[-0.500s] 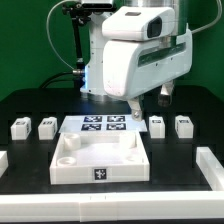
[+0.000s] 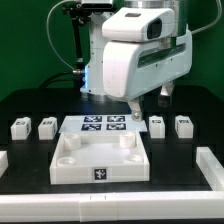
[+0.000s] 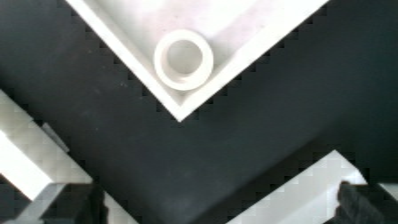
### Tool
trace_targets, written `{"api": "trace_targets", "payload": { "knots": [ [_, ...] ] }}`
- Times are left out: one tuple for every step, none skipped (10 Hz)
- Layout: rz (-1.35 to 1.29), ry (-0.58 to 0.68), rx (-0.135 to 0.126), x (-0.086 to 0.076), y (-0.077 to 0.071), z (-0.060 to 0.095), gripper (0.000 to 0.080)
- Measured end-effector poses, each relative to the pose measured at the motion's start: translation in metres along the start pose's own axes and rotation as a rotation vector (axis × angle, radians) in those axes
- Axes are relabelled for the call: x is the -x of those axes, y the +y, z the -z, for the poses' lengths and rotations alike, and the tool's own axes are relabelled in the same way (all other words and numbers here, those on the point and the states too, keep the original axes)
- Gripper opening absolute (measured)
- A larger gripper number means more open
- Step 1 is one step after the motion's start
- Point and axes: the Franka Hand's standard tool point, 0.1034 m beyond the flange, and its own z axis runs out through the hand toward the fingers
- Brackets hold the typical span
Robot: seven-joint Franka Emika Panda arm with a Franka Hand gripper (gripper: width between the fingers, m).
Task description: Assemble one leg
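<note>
While the claw (image 3: 208, 203) hangs spread wide and empty over bare bench beside a corner of the tray (image 2: 75, 172), the leg (image 2: 156, 125) waits just beside the tray, not picked up yet, and next the claw should move over to the tray.

Matt black bench (image 2: 30, 105), smooth white plastic on legs (image 2: 19, 127) and tray part (image 2: 75, 172), glossy white shell on the arm (image 2: 130, 65).

Green backdrop (image 2: 30, 40) behind, black tabletop (image 2: 185, 152), white rail (image 2: 110, 210) along its near edge; bright, even light
</note>
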Motion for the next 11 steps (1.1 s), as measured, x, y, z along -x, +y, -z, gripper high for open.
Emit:
{"api": "trace_targets", "payload": {
  "knots": [
    [0.000, 0.000, 0.000, 0.000, 0.000, 0.000, 0.0650],
    [0.000, 0.000, 0.000, 0.000, 0.000, 0.000, 0.0650],
    [0.015, 0.000, 0.000, 0.000, 0.000, 0.000, 0.0650],
    [0.048, 0.001, 0.001, 0.002, -0.001, -0.001, 0.0650],
    [0.095, 0.008, 0.012, 0.017, -0.012, -0.006, 0.0650],
    [0.212, -0.010, -0.006, 0.059, -0.030, -0.019, 0.0650],
    [0.399, -0.008, -0.012, 0.089, -0.036, -0.035, 0.0650],
    [0.544, 0.001, -0.011, 0.114, -0.040, -0.051, 0.0650],
    [0.690, 0.007, -0.023, 0.143, -0.046, -0.072, 0.0650],
    [0.784, 0.008, -0.048, 0.160, -0.047, -0.091, 0.0650],
    [0.777, 0.013, -0.057, 0.165, -0.048, -0.103, 0.0650]
  ]
}}
